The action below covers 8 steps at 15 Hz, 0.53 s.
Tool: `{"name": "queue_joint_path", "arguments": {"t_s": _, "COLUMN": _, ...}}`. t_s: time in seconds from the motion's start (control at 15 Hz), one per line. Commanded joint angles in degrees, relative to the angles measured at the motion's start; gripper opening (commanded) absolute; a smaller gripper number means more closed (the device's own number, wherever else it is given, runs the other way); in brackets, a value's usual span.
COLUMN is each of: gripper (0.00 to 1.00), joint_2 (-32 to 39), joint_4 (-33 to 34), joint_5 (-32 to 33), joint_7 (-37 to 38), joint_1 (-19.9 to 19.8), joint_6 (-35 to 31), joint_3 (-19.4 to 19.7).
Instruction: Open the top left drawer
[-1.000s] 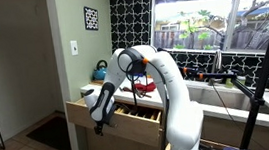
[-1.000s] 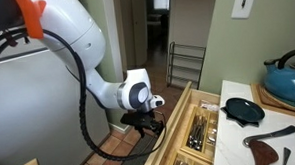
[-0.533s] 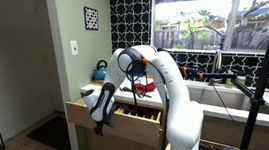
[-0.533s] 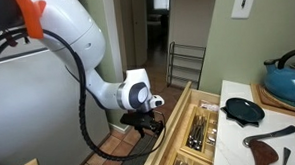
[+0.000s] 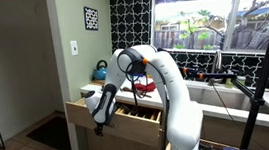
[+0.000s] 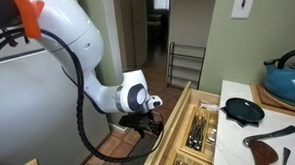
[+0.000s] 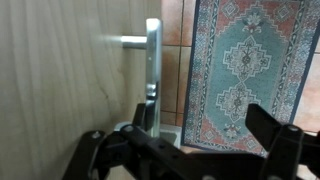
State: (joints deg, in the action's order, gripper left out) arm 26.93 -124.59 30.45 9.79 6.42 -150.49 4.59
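Note:
The top left drawer stands pulled out under the counter in both exterior views, with a light-tan front panel [image 5: 115, 128] [image 6: 175, 123] and cutlery in its paler box [image 6: 200, 128]. In the wrist view the wood front [image 7: 60, 80] carries a silver bar handle [image 7: 152, 60]. My gripper [image 7: 210, 125] is open at the drawer front [image 5: 98, 125] [image 6: 150, 128]. One dark finger [image 7: 146, 115] sits right at the lower end of the handle, and the other finger [image 7: 275, 135] is far to the right. Nothing is gripped.
A blue kettle [image 6: 287, 78] [image 5: 100, 69], a dark pan [image 6: 243, 110] and a wooden utensil [image 6: 270, 139] sit on the counter above the drawer. A patterned rug [image 7: 245, 60] lies on the floor below. A metal rack [image 6: 187, 61] stands behind. A black tripod [image 5: 266, 81] stands by the sink.
Hardly anything: the arm has shifted very slightly at the drawer front. The drawer stays pulled out by the same amount.

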Motion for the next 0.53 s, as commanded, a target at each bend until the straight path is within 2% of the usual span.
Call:
{"name": "queue_joint_path", "arguments": {"t_s": 0.0, "gripper": 1.0, "joint_2": 0.03, "joint_4": -0.02, "joint_5": 0.18, "joint_7": 1.12, "joint_1": 1.74, "joint_6": -1.35, "joint_3": 1.93}}
{"name": "queue_joint_path", "arguments": {"t_s": 0.13, "gripper": 1.0, "joint_2": -0.73, "joint_4": -0.6, "joint_5": 4.45, "joint_7": 4.69, "joint_1": 3.86, "joint_6": -4.97, "joint_3": 4.79}}
{"name": "queue_joint_path", "arguments": {"t_s": 0.33, "gripper": 1.0, "joint_2": -0.69, "joint_4": 0.3, "joint_5": 15.14, "joint_7": 12.76, "joint_1": 8.79, "joint_6": -10.06, "joint_3": 11.07}}
{"name": "queue_joint_path", "arguments": {"t_s": 0.47, "gripper": 1.0, "joint_2": -0.41, "joint_4": 0.78, "joint_5": 17.67, "joint_7": 16.78, "joint_1": 9.96, "joint_6": -11.69, "joint_3": 12.56}}
